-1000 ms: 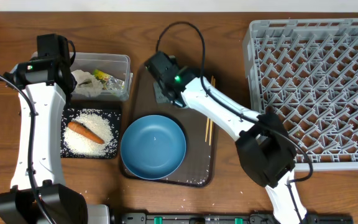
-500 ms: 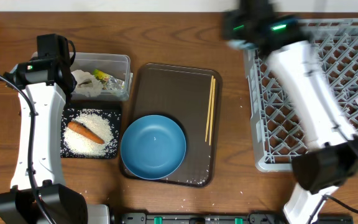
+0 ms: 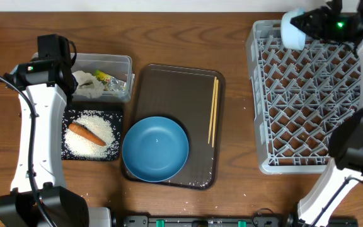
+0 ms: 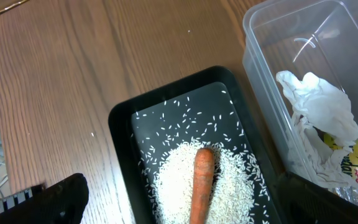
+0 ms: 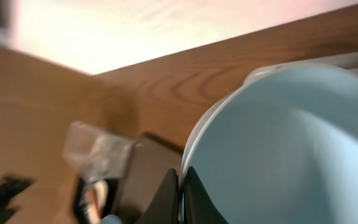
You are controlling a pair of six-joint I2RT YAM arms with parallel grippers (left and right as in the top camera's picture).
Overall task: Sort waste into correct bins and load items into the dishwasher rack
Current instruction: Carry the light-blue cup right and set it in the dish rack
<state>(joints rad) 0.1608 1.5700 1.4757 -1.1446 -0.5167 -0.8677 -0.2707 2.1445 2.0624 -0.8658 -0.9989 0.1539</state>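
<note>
The right gripper [image 5: 180, 194] is pinching the rim of the small light-blue bowl [image 5: 278, 143], 1 finger inside the wall and 1 outside, jaws nearly closed on it. The bowl is sitting just left of the gripper, seemingly tipped on edge, above the far left corner of the dishwasher rack [image 3: 261, 165]. Whether it is touching the pegs cannot be told. The coming move is probably a lowering into the pegs straight below, and only the right arm is near.

The left gripper [image 4: 191, 208] is hovering spread wide and empty above the black tray [image 3: 68, 113], where the carrot [image 3: 87, 133] is lying on rice [image 3: 99, 144], beside the clear box [image 3: 121, 60]. The blue plate [image 3: 155, 148] and 2 chopsticks [image 3: 213, 110] are lying on the brown tray [image 3: 175, 82], well apart from the rack.
</note>
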